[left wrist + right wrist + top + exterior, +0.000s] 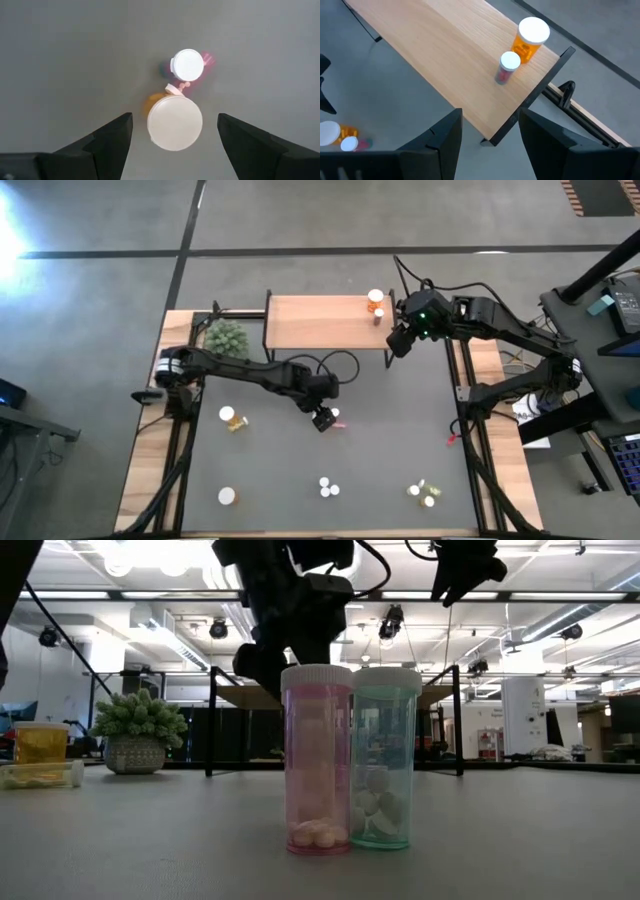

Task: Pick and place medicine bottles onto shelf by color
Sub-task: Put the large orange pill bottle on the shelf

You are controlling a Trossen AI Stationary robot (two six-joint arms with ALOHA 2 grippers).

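Observation:
My left gripper [322, 418] hangs open over the mat's middle, pointing steeply down. Its fingers stand on either side of a large orange medicine bottle [175, 122] with a white cap, without touching it. A small pink bottle [187, 65] lies just beyond it. The light-wood shelf [320, 322] at the table's far edge carries an orange bottle [532, 36] and a small pink one [508, 67] near its right end. My right gripper [400, 340] waits open in the air off the shelf's right end, with nothing between its fingers.
More bottles stand on the dark mat: a yellow pair [232, 418] at the left, one [228, 496] at the near left, a white-capped group [327, 486] at the near middle, yellow-green ones [422, 493] at the near right. A green plant [226, 337] stands left of the shelf.

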